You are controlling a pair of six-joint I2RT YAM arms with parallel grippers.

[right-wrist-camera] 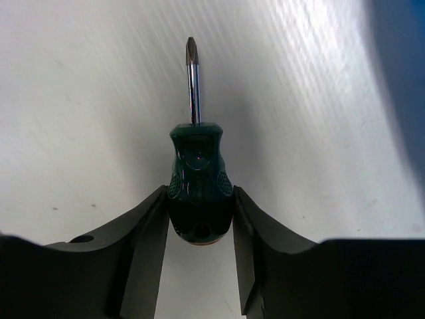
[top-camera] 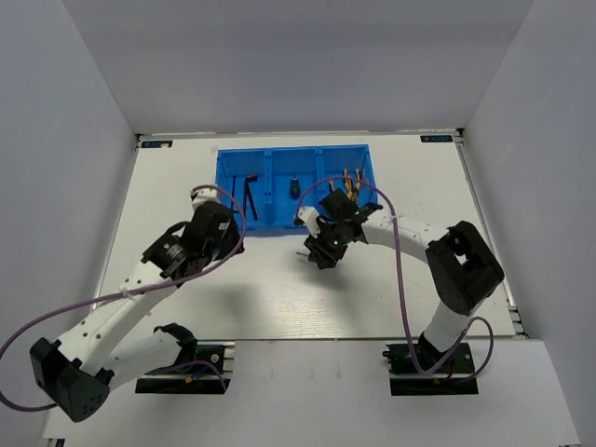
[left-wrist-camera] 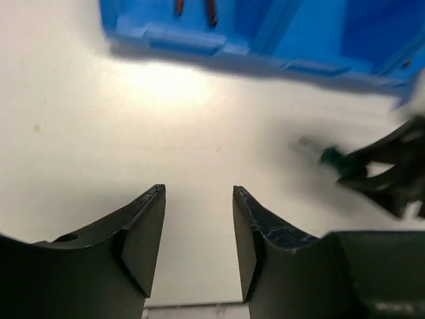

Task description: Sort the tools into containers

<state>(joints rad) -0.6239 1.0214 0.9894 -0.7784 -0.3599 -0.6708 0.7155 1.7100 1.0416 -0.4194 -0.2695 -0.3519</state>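
1. The green-handled screwdriver (right-wrist-camera: 198, 163) sits butt-first in the right claw (right-wrist-camera: 199, 194). The claw's two fingers press the sides of the handle near its rear end, so it is gripping the tool. The screwdriver is over bare desk (top-camera: 279, 298), just at 6 o'clock of the blue tray (top-camera: 265, 223). Whether it has been lifted off the desk I cannot tell.
2. The hold is far back on a rounded handle, so most of the tool sticks out ahead of the fingers. A quick swing could make it pivot or slip out forward.
3. From overhead the shaft points to about 9 o'clock. If it is turned and carried low toward the tray, the tip could catch the near wall, which might lever the tool loose or shove the tray.
4. The compartments sit side by side. The middle one holds another screwdriver (top-camera: 294, 189), with pliers (top-camera: 351, 186) at its 3 o'clock and hex keys (top-camera: 247, 186) at its 9 o'clock. An off-centre release could put the tool in with the wrong kind.
5. The right arm rises from its base at 5 o'clock. Its elbow is raised near the desk's 3 o'clock edge, and the forearm reaches back toward the centre.
6. The left arm stretches toward 1 o'clock. The left claw (left-wrist-camera: 198, 193) is open and empty, at 9 o'clock of the right one. They are near enough that the shaft could brush it.
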